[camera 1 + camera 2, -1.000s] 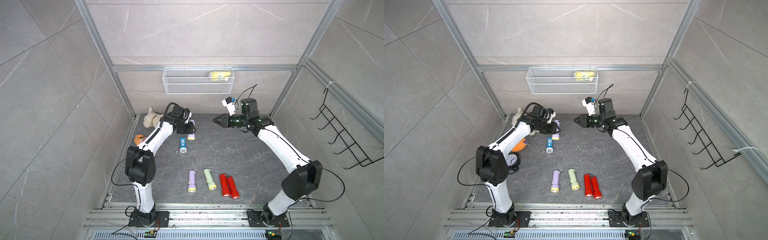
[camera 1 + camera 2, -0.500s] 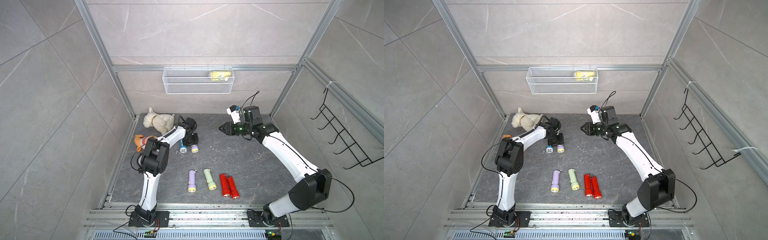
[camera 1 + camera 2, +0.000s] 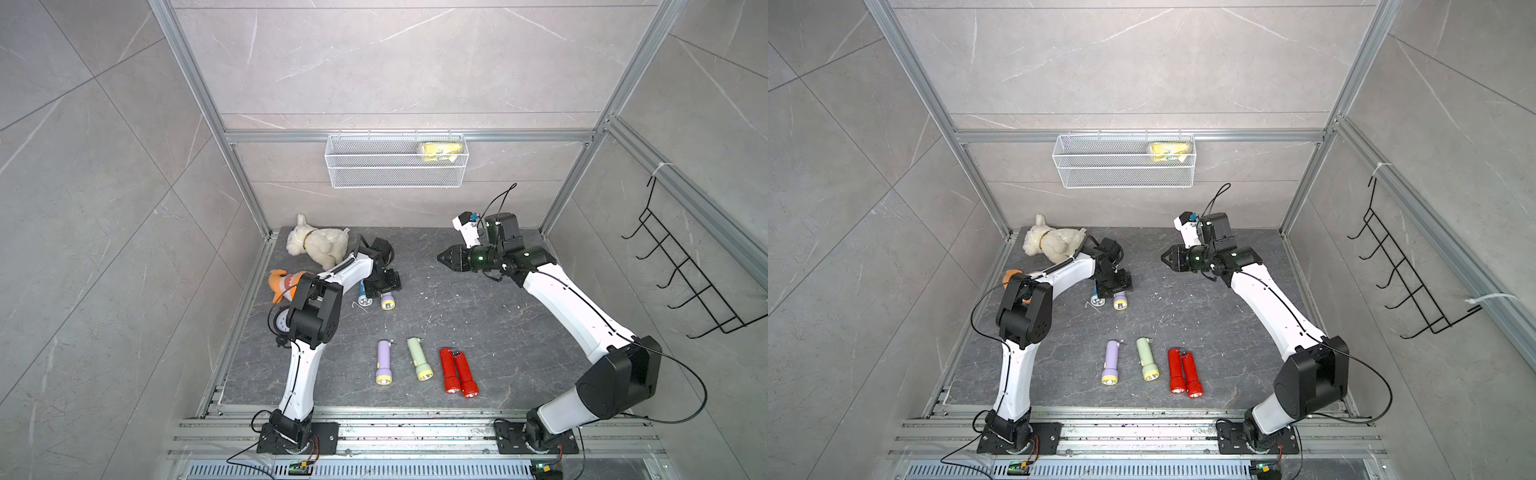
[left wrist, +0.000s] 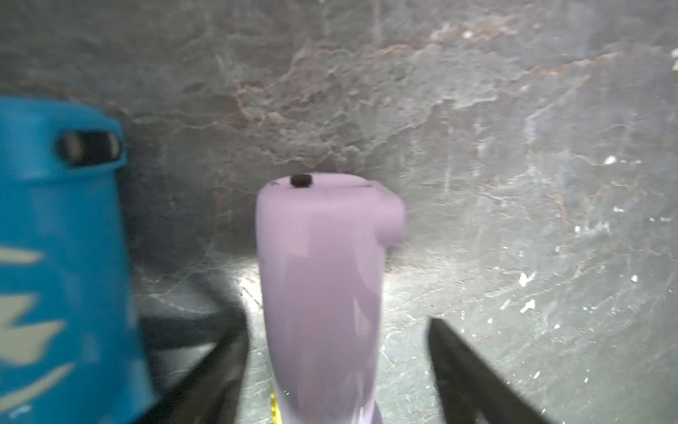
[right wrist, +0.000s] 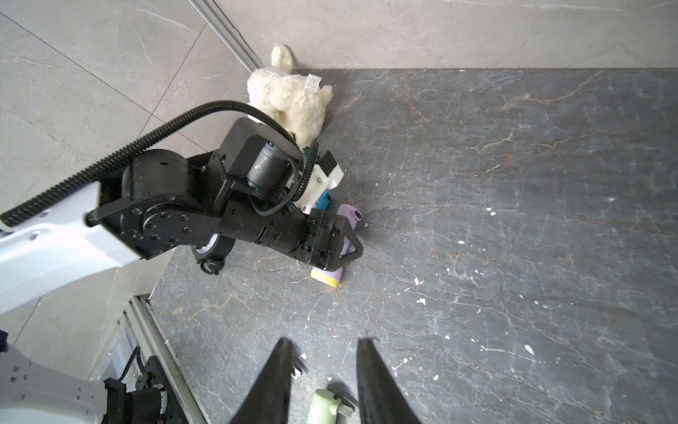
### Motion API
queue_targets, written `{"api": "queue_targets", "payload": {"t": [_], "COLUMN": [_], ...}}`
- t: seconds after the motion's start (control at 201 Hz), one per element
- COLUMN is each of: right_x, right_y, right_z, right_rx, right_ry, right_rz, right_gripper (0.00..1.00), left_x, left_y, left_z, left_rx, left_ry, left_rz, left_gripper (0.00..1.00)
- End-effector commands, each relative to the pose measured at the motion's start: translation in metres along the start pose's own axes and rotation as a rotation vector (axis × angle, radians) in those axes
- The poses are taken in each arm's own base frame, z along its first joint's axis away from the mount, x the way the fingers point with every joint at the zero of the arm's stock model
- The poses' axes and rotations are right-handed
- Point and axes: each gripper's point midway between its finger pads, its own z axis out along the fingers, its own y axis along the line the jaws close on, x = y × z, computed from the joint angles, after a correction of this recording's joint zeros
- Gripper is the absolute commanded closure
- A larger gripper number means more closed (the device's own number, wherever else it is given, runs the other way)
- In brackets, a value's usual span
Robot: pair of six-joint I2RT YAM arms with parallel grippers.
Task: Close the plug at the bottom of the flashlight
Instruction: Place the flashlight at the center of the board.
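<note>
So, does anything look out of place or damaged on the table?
On the green flashlight, the tail plug sticks out sideways from the base, not seated. Also, white flecks lie scattered over the dark tabletop.

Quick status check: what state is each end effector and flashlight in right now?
Back lilac flashlight: lying on the table, ungripped; plug state unclear.
Left end effector: open, straddling it.
Blue flashlight: lying beside it.
Right end effector: open, empty, raised.
Green flashlight: lying, tail plug hanging out.
Front lilac flashlight: lying flat.
Red flashlights: lying side by side.
</note>
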Motion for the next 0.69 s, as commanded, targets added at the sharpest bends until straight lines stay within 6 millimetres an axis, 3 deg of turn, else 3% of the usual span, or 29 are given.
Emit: {"api": "queue_targets", "payload": {"t": [0.0,0.184,0.294,0.553,0.682], "right_x": [0.006,0.006,0.005,0.002,0.000], "right_y": [-0.005,-0.006,-0.008,-0.013,-0.011], "right_z": [0.011,0.012,0.010,-0.007,-0.017], "right_rx": [-0.005,-0.002,0.014,0.094,0.113], "right_ry": [0.021,0.023,0.016,-0.014,-0.038], "right_rz": [-0.004,-0.004,-0.006,-0.030,-0.042], "right_gripper": [0.67,0.67,0.67,0.67,0.67], "left_x": [0.008,-0.002,-0.011,-0.018,-0.013], "left_y": [-0.002,-0.016,-0.032,-0.075,-0.101], "left_z": [-0.011,-0.050,-0.087,-0.198,-0.248], "left_rx": [0.005,0.029,0.032,0.029,0.107], "left_ry": [0.019,-0.073,-0.169,-0.500,-0.713], "left_rz": [-0.006,0.052,0.122,0.393,0.573], "left_gripper": [0.00,0.00,0.00,0.00,0.00]}}
